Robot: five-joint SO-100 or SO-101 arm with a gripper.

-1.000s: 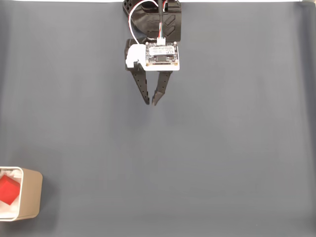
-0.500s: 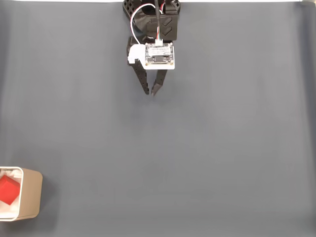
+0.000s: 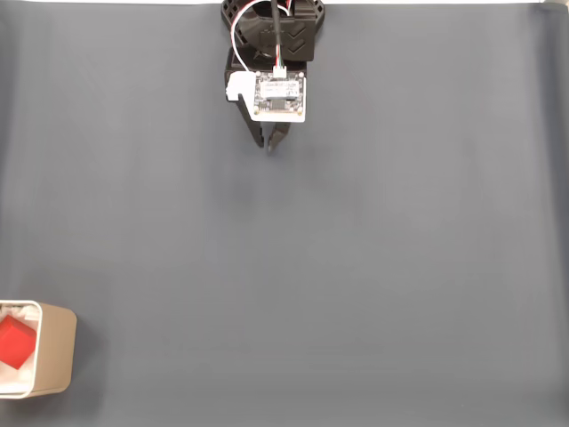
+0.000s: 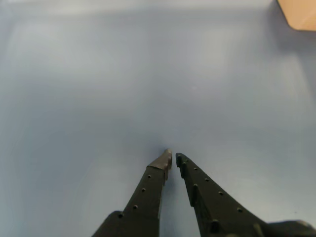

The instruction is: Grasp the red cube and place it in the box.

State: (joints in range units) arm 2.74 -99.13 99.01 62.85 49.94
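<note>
Fixed view | red cube (image 3: 15, 344) inside box (image 3: 55, 348) | gripper (image 3: 269, 147) fingers nearly together, empty

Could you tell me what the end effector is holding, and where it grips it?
Nothing: the end effector is shut and empty. The cube sits in the box.

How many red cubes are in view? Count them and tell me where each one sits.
1. The red cube lies inside the box at the lower left edge of the fixed view. The frame edge cuts the box off, so another could be hidden there.
</note>
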